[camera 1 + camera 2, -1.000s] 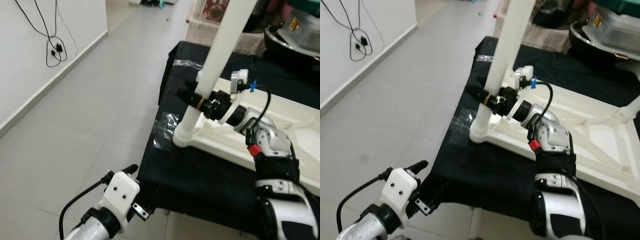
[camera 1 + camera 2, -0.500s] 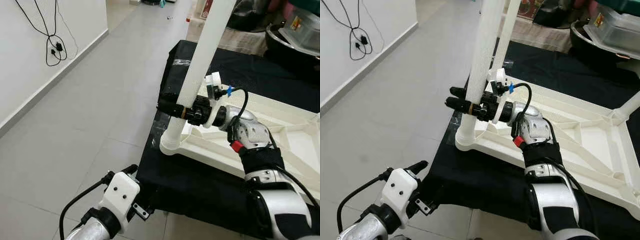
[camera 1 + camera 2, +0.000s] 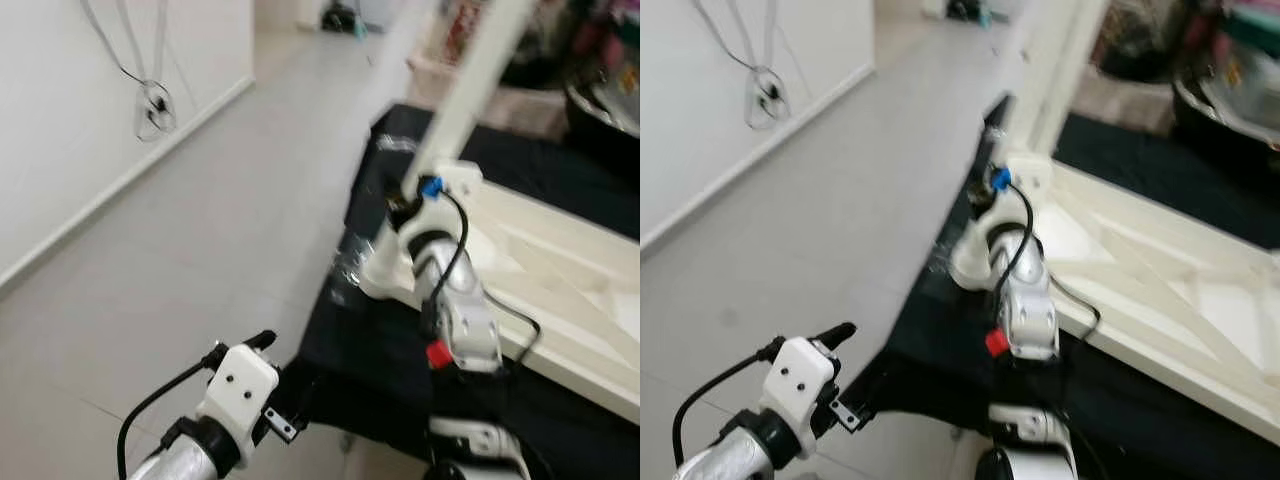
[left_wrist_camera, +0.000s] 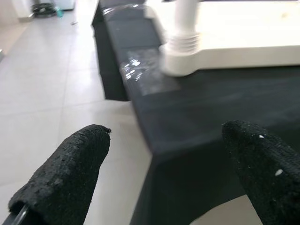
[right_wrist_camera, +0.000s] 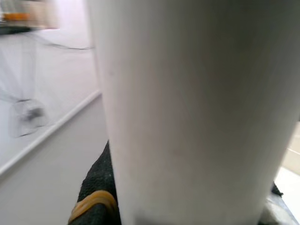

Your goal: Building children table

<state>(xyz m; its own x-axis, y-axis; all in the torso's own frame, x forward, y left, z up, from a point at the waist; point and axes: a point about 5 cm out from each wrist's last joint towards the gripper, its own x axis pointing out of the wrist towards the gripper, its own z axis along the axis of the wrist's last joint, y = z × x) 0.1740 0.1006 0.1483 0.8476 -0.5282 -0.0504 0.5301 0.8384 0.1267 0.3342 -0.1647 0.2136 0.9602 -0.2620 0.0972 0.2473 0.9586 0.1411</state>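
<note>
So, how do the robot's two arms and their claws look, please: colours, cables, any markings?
The left arm is silver, ending in a white block with small dark holes and a black cable; its left claw has two thick, rough black fingers. The right arm is silver with a black sleeve lower down, a red tag, a black cable and a blue clip near the right claw.
</note>
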